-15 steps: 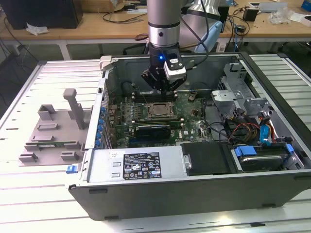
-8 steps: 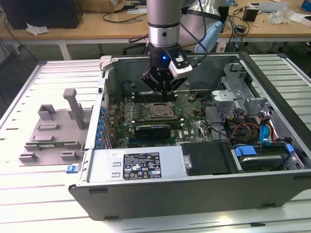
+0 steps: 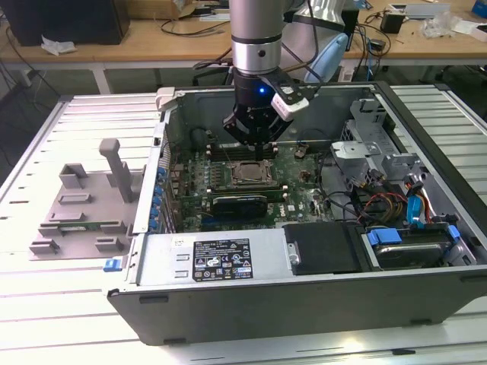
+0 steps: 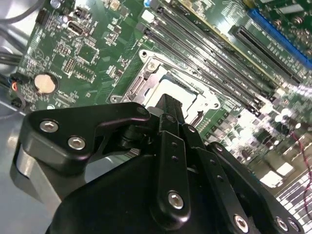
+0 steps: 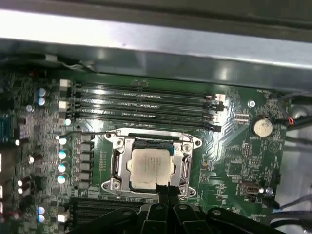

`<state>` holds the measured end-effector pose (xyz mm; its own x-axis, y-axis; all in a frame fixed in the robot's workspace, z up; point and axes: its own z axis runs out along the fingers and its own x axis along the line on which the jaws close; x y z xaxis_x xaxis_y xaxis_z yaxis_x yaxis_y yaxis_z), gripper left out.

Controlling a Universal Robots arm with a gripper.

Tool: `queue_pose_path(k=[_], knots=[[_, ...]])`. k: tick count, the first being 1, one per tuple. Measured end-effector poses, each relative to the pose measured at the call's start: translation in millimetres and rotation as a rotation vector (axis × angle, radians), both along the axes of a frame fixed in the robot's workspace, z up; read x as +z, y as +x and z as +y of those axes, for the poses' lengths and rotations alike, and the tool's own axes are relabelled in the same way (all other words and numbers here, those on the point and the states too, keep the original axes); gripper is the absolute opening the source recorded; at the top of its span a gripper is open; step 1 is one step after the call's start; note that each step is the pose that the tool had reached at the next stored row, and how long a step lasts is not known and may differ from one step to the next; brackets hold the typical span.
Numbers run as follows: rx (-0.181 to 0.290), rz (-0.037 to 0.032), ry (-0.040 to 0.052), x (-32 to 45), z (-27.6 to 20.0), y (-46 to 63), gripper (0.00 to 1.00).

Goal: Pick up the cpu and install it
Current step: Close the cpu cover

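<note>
The cpu (image 3: 249, 173), a small square chip with a silvery top, lies flat inside the metal socket frame (image 5: 187, 165) on the green motherboard, within the open computer case. In the first wrist view the cpu (image 5: 150, 166) sits square in the frame, with nothing covering it. My gripper (image 3: 255, 141) hangs a little above the socket. Its two black fingers are shut together with nothing between them, and their tips (image 5: 163, 191) are over the cpu's edge. In the second wrist view the shut gripper (image 4: 170, 105) hides most of the socket.
Memory slots (image 5: 141, 105) run beside the socket, and a coin battery (image 5: 262, 127) sits on the board. The case walls (image 3: 163, 144), power supply (image 3: 228, 258) and drive cage (image 3: 380, 152) ring the motherboard. A grey tray (image 3: 76, 213) lies at the exterior view's left.
</note>
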<state>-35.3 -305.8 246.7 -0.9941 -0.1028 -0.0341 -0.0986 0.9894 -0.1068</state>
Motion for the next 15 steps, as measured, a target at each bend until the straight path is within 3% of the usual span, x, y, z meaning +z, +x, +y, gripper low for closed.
queue_pose_path(k=[4, 5, 6, 7, 8, 15], knots=[[0.004, 0.0008, -0.0001, 0.1, 0.0, -0.1, 0.11], [0.004, 0.0087, -0.0002, 0.0, 0.0, -0.1, 0.11], [0.004, 0.0260, 0.0000, -0.2, 0.0, 0.0, 0.11], [0.004, 0.0358, 0.0000, -0.3, 0.0, 0.0, 0.11], [0.004, 0.0386, -0.0002, -0.2, 0.0, 0.0, 0.11], [0.004, 0.0397, 0.0000, -0.6, 0.0, -4.9, 0.11]])
